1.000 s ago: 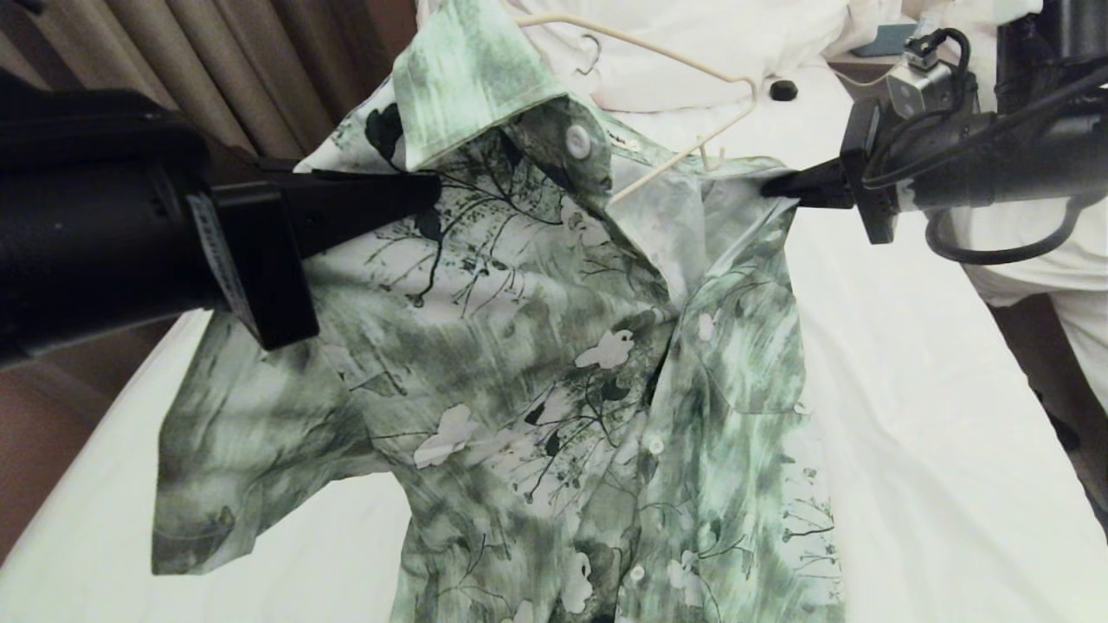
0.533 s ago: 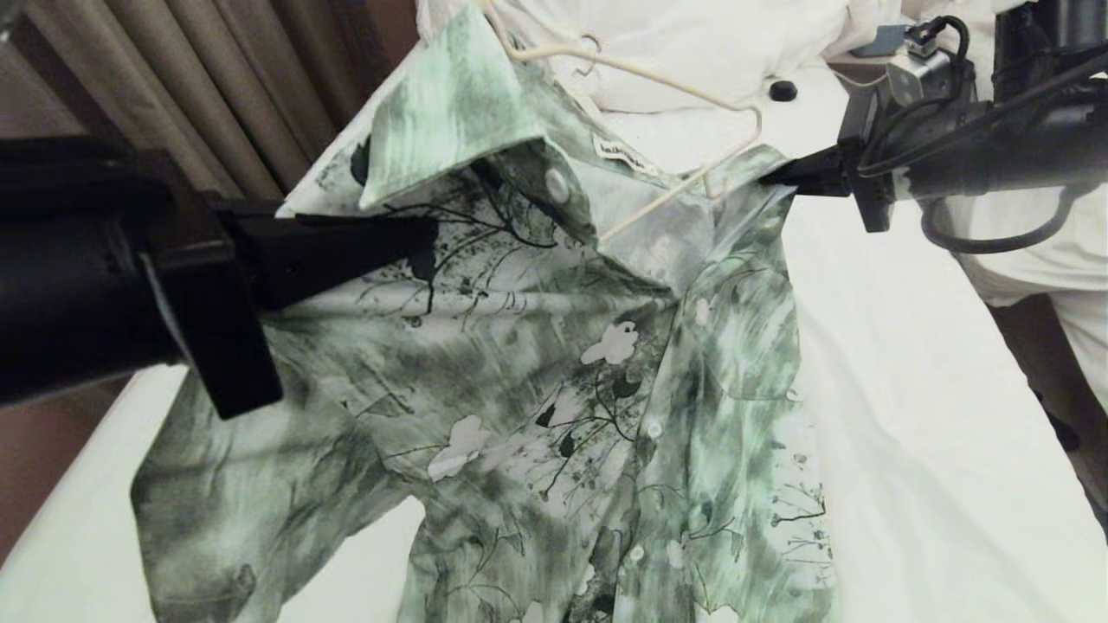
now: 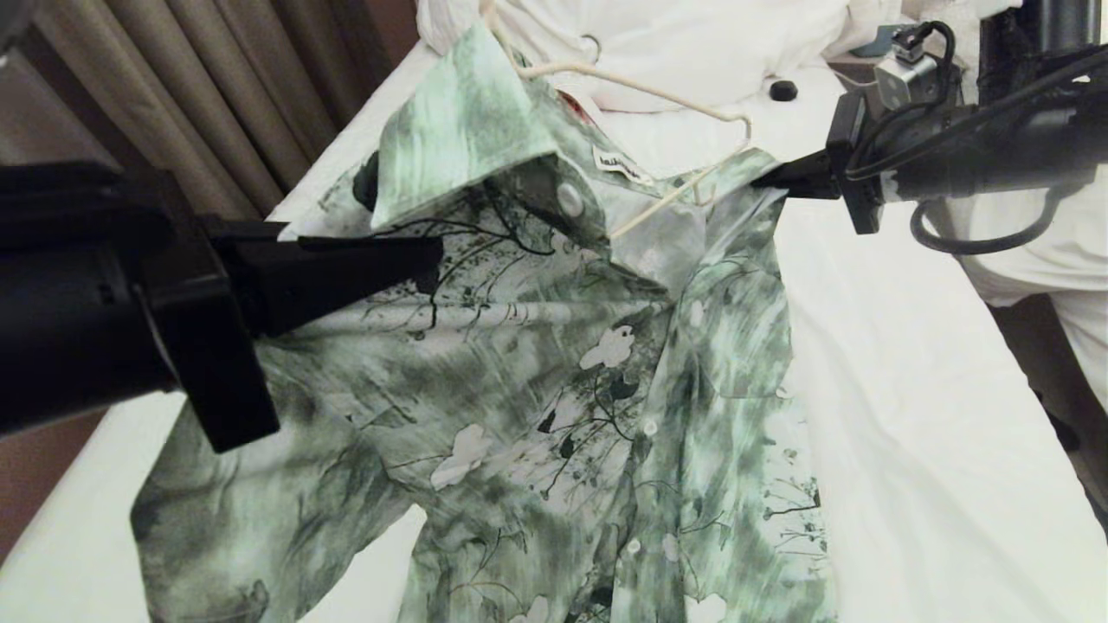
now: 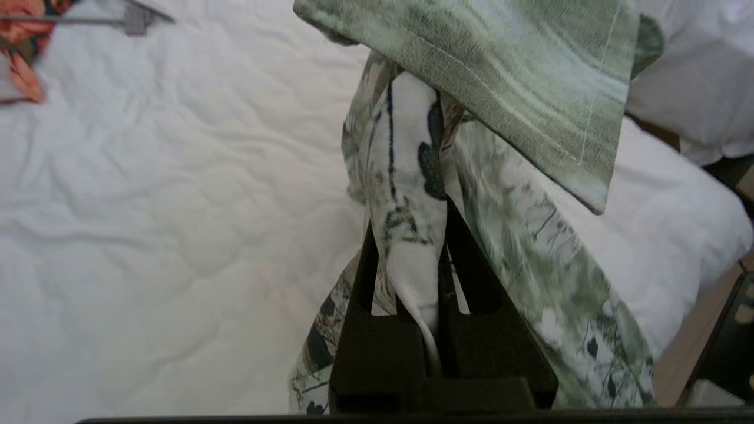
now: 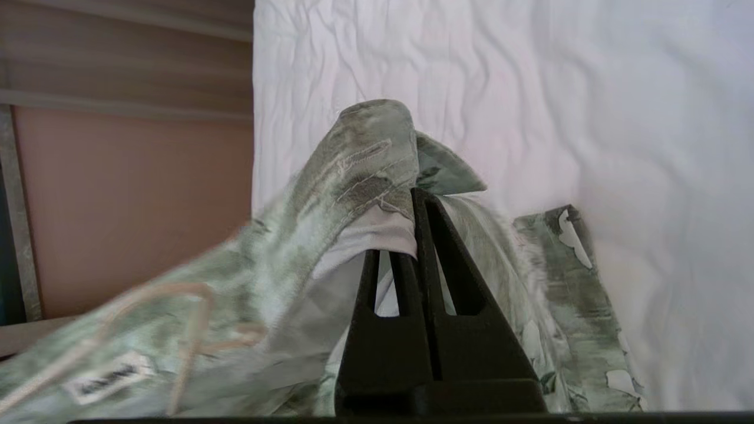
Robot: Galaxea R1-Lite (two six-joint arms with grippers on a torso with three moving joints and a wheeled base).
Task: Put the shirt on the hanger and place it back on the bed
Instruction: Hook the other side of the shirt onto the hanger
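Note:
The green and white shirt (image 3: 554, 372) hangs spread between my two grippers above the bed (image 3: 917, 389), its hem trailing on the sheet. My left gripper (image 3: 430, 257) is shut on the shirt's shoulder fabric (image 4: 406, 176), with cloth pinched between the fingers (image 4: 410, 218). At the opposite shoulder (image 5: 365, 159), my right gripper (image 3: 763, 182) is shut on a fold of the seam (image 5: 406, 218). The cream wire hanger (image 3: 666, 86) sits in the open collar; one end is still outside the shoulder by the right gripper, and its hook (image 3: 592, 45) points toward the pillows. The hanger wire (image 5: 188, 294) also shows blurred in the right wrist view.
White pillows (image 3: 710, 43) lie at the head of the bed, with a small black object (image 3: 782, 90) beside them. Curtains (image 3: 199, 95) hang along the bed's left side. The left wrist view shows the same white quilted bed (image 4: 147, 206) with an orange floral garment (image 4: 23, 41).
The left gripper has dropped lower in the picture with its shoulder of the shirt. The right gripper has barely moved. Collar and hanger shifted with the left one.

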